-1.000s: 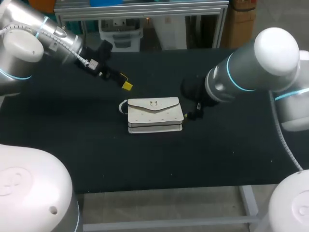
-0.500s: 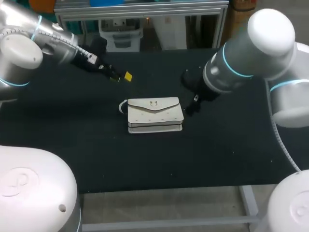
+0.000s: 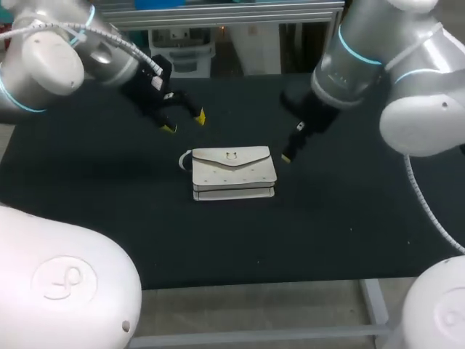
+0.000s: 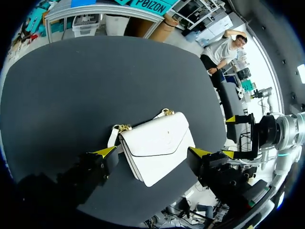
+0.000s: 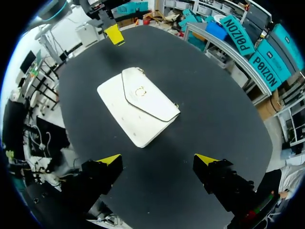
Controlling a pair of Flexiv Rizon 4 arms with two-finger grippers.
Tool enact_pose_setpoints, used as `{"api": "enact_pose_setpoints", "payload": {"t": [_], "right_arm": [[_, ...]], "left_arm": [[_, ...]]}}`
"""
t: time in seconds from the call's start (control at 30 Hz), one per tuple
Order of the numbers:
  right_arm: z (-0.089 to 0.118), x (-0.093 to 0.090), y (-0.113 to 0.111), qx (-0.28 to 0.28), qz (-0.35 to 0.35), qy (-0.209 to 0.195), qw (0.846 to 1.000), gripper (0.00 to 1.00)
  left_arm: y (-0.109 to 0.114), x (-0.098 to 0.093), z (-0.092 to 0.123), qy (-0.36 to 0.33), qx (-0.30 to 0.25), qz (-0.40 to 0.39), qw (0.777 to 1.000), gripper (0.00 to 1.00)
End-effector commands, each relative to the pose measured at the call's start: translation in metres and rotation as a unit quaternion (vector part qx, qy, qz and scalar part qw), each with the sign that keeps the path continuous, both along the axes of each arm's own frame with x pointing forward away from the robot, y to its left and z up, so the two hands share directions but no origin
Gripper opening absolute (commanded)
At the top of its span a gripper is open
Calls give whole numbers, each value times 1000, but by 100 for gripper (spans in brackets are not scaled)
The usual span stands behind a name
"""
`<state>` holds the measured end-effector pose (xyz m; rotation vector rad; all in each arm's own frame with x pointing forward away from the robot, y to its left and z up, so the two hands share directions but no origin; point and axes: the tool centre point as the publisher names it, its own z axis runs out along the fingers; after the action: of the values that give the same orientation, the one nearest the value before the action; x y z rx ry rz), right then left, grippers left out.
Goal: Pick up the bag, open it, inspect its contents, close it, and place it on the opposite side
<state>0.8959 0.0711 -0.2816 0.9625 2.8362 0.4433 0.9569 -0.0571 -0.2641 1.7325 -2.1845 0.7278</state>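
Left gripper [image 3: 184,123]: fingers apart, empty, over black table [image 3: 102,211], behind handbag's left end.
White handbag [image 3: 232,174]: flap shut, lying flat, table centre.
Right gripper [image 5: 157,160]: fingers apart, empty, near handbag's right end.

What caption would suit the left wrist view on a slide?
Open left gripper facing a closed white bag that lies flat on the black table, framed between its yellow tips.

head cam looking down from behind, far off | wrist cams facing down, nearer, from opposite sides | all sharing the bag [image 3: 233,173]
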Motion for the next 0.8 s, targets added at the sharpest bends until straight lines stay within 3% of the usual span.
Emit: {"api": "enact_pose_setpoints", "payload": {"t": [0.03, 0.17, 0.47, 0.6, 0.8], "right_arm": [[-4, 7, -2, 3, 6, 89, 996, 100], [-7, 7, -8, 19, -13, 112, 993, 100], [-10, 7, -14, 124, -75, 156, 977, 100], [-14, 7, -14, 136, -109, 147, 974, 100], [-11, 7, -15, 166, -173, 99, 966, 100]], "left_arm": [[-7, 10, -2, 31, 72, 6, 997, 100], [-6, 6, -2, 34, 76, 8, 997, 100], [-1, -3, -3, 37, 68, 25, 997, 100], [-1, -4, -10, 37, 63, 43, 996, 100], [-1, -6, -15, 21, 49, 86, 995, 100]]}}
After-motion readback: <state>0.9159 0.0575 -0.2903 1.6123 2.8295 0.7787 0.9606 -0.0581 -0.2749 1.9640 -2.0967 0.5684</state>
